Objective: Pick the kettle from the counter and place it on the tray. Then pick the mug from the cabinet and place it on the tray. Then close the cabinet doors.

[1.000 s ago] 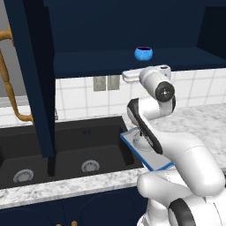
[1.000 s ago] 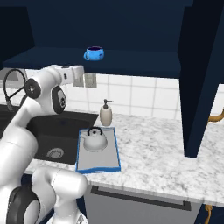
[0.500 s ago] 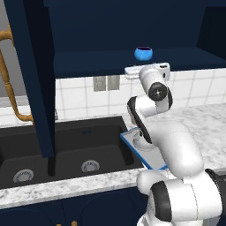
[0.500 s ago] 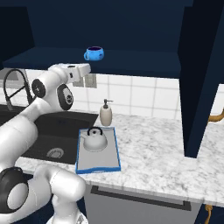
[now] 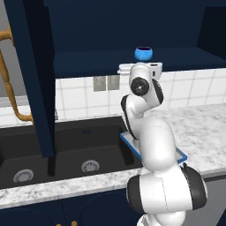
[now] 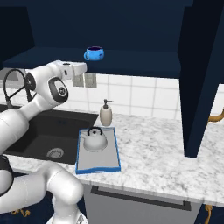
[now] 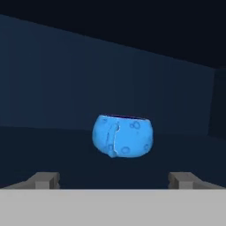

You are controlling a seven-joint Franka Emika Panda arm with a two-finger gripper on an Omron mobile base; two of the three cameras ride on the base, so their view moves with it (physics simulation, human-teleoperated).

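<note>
Speckled white-and-grey stone on the counter (image 6: 157,144); matt black sink (image 5: 66,150). Silvery metal-looking kettle (image 6: 95,139), smooth. Glossy, dimpled blue on the mug (image 7: 122,135). Matt navy cabinet (image 6: 105,26); glossy white wall tiles (image 6: 144,98).

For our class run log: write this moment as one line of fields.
stage: reach for mug | kettle: on tray | gripper: open, short of mug | cabinet doors: open
</note>
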